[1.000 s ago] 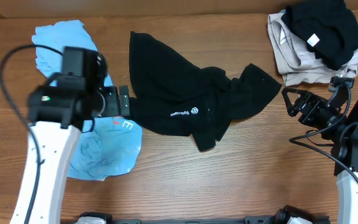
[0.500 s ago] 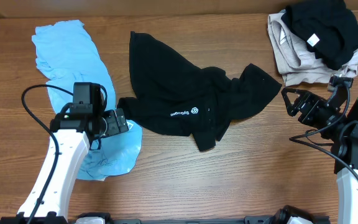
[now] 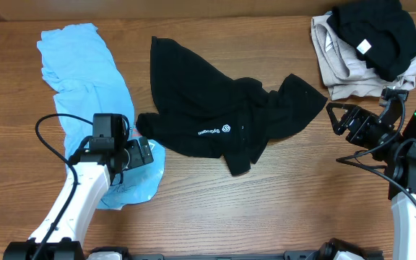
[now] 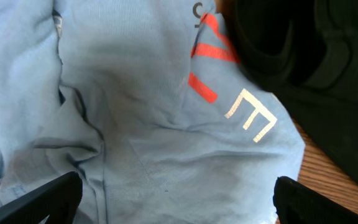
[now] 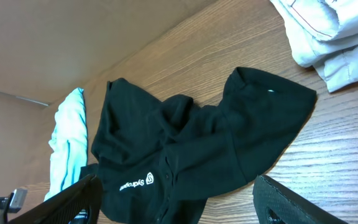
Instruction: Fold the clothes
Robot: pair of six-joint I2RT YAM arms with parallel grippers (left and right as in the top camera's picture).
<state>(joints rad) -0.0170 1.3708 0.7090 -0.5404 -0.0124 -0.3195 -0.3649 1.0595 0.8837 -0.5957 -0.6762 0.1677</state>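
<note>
**A:** What has been altered over the last second?

**B:** The left arm has been lowered and drawn toward the near edge. The left gripper [image 3: 143, 152] is now held low over the near end of the light blue T-shirt [image 3: 85, 79], just beside a sleeve of the black shirt [image 3: 222, 119]. In the left wrist view its fingers are seen spread wide, with nothing pinched and the red and white lettering [image 4: 229, 93] lying ahead of them.

**A:** And the other side?

**B:** The right gripper [image 3: 345, 121] has not been moved. It is likewise spread and empty, held over the wooden table [image 3: 302, 195], near the beige garment [image 3: 338, 72] with a smaller black garment [image 3: 378, 29] heaped on it.

**A:** What is implied for the folding?

**B:** The black shirt has not been folded yet — it lies crumpled mid-table, its white logo upward. A grasp at the blue hem or the black sleeve is judged to be in preparation — which of the two cannot be told.
</note>
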